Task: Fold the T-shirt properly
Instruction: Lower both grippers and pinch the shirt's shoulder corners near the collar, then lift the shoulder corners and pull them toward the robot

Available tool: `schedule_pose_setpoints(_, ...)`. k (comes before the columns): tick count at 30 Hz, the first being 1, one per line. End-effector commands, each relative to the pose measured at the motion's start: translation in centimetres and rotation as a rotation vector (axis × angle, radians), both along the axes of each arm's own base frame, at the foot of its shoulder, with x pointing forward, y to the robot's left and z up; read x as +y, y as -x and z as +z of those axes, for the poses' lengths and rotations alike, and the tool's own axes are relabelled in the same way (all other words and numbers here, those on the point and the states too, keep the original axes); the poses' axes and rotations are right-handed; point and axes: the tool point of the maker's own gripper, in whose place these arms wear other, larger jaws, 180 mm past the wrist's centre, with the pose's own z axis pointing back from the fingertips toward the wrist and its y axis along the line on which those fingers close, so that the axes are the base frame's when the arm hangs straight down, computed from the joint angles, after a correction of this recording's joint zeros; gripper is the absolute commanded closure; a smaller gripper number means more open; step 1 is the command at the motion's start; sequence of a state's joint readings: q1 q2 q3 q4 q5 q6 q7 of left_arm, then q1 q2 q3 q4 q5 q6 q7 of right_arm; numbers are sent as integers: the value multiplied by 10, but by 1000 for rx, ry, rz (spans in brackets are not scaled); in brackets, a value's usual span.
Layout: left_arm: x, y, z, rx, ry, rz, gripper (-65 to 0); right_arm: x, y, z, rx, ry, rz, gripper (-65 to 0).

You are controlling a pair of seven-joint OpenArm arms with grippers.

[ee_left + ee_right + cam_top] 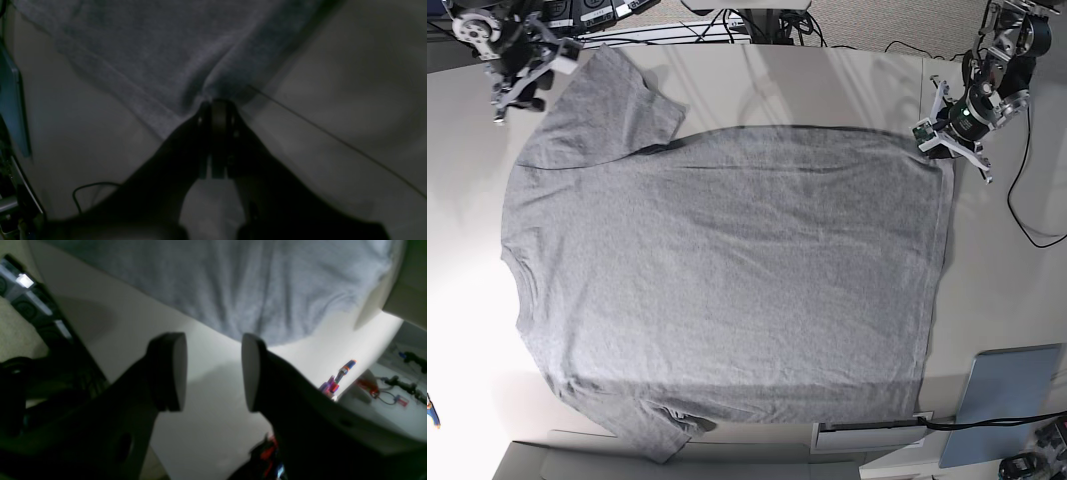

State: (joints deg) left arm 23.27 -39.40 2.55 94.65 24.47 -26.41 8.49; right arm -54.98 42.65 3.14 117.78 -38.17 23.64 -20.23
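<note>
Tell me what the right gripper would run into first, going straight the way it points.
Probably the white tabletop: the gap between the open fingertips of the right gripper shows bare surface, with the grey T-shirt's edge just beyond. Depth is unclear.

On my base view the T-shirt (727, 260) was heather grey across the middle, with no lettering on the face I saw. The table (467, 300) showed pale grey-white at the left edge. I saw a slate-blue panel (1007, 390) at lower right, a black cable (1017, 205) at right, and a blue-and-orange tool (432, 412) at lower left.
</note>
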Motion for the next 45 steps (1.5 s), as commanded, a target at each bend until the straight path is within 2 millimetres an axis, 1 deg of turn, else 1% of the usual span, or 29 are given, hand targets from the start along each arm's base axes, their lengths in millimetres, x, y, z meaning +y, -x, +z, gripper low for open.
schedule_pose_setpoints(1, 2, 7, -4, 36, -12, -14, 0, -1, -8, 0, -27, 27, 25, -264)
schedule_pose_setpoints(5, 2, 7, -4, 36, -13, -14, 0, 1, -9, -25, 7, 71, 60, -264)
schedule_pose_setpoints(9, 2, 7, -4, 37, -14, -13, 0, 14, -13, -37, 18, 55, 83, -264)
schedule_pose_setpoints(13, 3, 8, -4, 39, -18, -11, 0, 23, -22, -41, 9, 42, 100, -264)
schedule_pose_setpoints(19, 3, 8, -4, 39, -19, -11, 0, 15, -38, -46, -3, 29, 62, -264)
schedule_pose_setpoints(22, 3, 8, -4, 39, -19, -11, 0, 16, -44, -46, -6, -4, 39, -264)
schedule_pose_setpoints(24, 3, 8, -4, 40, -19, -11, 0, 19, -45, -47, 10, -24, 35, -264)
schedule_pose_setpoints(26, 3, 8, -4, 40, -19, -11, 0, 21, -39, -51, 58, -33, 41, -261)
schedule_pose_setpoints(28, 3, 8, -4, 40, -19, -11, 0, 22, -31, -56, 107, -33, 60, -239)
schedule_pose_setpoints(30, 3, 8, -4, 40, -19, -11, 0, 22, -27, -59, 134, -27, 66, -171)
schedule_pose_setpoints(31, 3, 8, -4, 40, -18, -11, 0, 21, -26, -59, 136, -27, 65, -126)
schedule_pose_setpoints(33, 2, 8, -4, 38, -16, -12, 0, 21, -26, -59, 135, -26, 65, -25)
schedule_pose_setpoints(34, 2, 8, -4, 39, -15, -13, 0, 21, -27, -59, 132, -27, 63, 0)
schedule_pose_setpoints(37, 2, 8, -4, 39, -16, -12, 0, 20, -38, -52, 55, -33, 39, 0)
schedule_pose_setpoints(40, 4, 10, -4, 50, -19, -19, 0, 19, -50, -35, -33, -35, -44, 0)
schedule_pose_setpoints(41, 6, 14, -5, 67, -29, -32, 0, 22, -51, -28, -54, -36, -54, 0)
schedule_pose_setpoints(43, 5, 25, -3, 111, -37, -76, 0, 31, -48, -17, -72, -46, -35, 0)
schedule_pose_setpoints(45, 2, 31, 4, 124, -28, -80, 0, 34, -37, -12, -62, -31, -3, 0)
